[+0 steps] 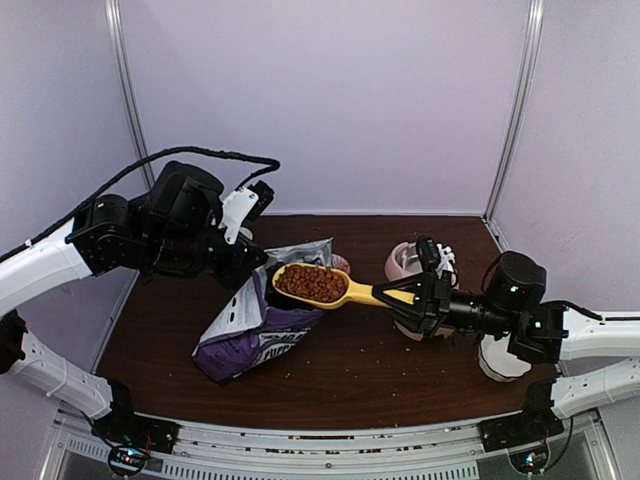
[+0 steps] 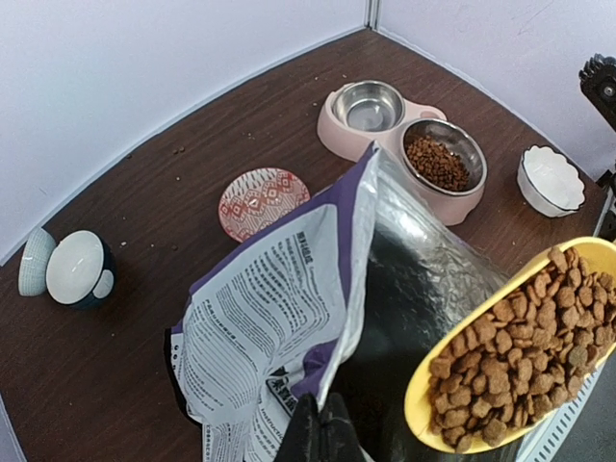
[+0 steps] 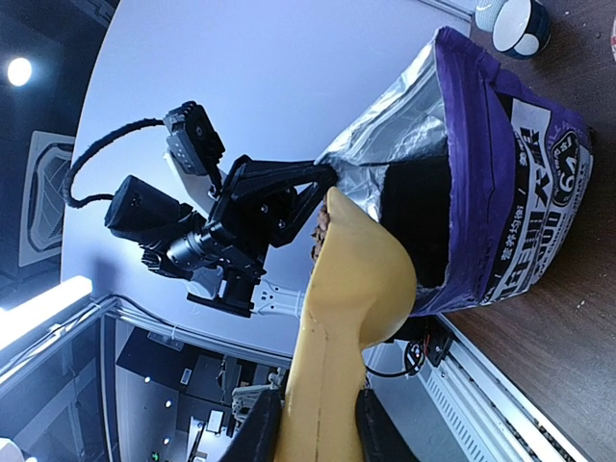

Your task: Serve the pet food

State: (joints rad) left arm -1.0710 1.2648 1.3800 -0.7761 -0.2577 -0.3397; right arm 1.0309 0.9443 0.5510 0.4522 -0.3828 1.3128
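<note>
Yellow scoop point(image 1: 352, 293) pinched by right gripper point(image 1: 415, 297), pet food point(image 1: 312, 284) at its 9 o'clock | left gripper point(image 2: 322, 428) seemingly pinching bag point(image 2: 279, 327)

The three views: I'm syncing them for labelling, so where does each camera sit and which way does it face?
Top external: above and behind the arm bases, looking down on the table; both arms show.
Left wrist: above the bag, looking down toward the pink feeder; own fingers at the bottom edge.
Right wrist: behind the scoop, looking along it at the left arm; own fingers at the bottom.
All three share the bag and the scoop of pet food.
</note>
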